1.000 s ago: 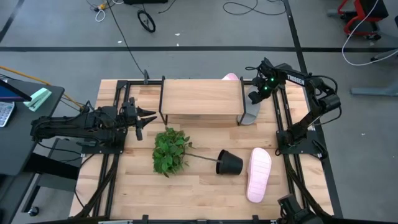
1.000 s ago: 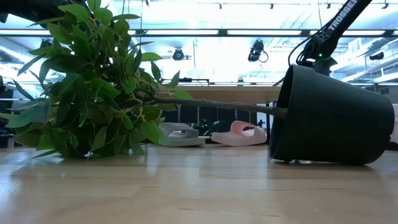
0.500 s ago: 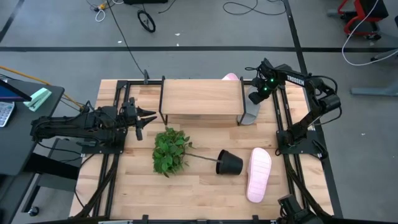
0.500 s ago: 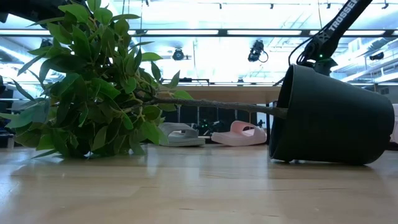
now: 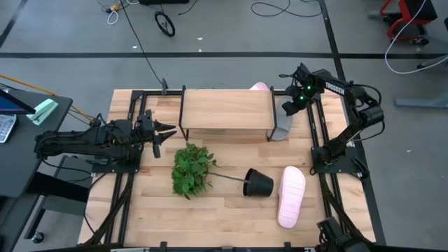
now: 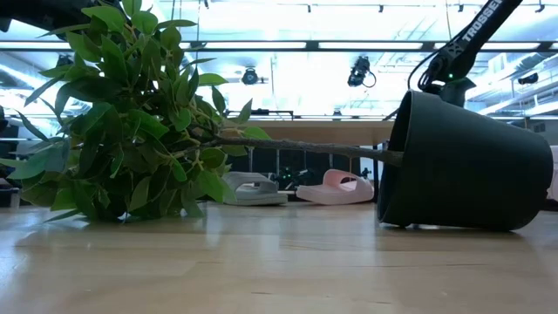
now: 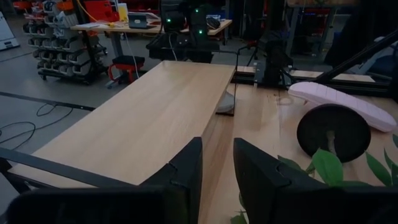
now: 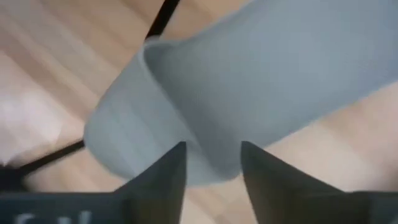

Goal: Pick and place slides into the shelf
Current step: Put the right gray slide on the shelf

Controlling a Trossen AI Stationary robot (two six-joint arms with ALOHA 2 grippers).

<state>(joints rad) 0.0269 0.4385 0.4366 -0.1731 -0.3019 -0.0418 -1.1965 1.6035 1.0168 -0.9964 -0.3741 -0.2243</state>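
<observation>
The shelf (image 5: 227, 108) stands at the table's far side. One grey slide (image 5: 280, 130) lies at its right end, partly under the top board. My right gripper (image 5: 288, 110) points down over that slide (image 8: 249, 81), open, a finger on each side of the strap's edge. Under the shelf rest another grey slide (image 6: 253, 188) and a pink slide (image 6: 336, 187), whose tip (image 5: 259, 87) pokes out behind the board. A second pink slide (image 5: 291, 196) lies sole up at the near right. My left gripper (image 5: 166, 131) waits left of the shelf, open and empty. My right gripper comes at the grey slide from above, its fingers (image 8: 169, 168) on either side of the strap's edge (image 8: 186, 140). Whether the fingers touch the slide, I cannot tell. The slide lies on the table, partly under the shelf's right end.
A black pot (image 5: 257, 183) lies tipped on its side in the table's middle, its leafy plant (image 5: 192, 170) stretched toward the left. Black frame rails (image 5: 323, 140) run along both table sides. Bare wood (image 5: 210, 217) shows along the near edge.
</observation>
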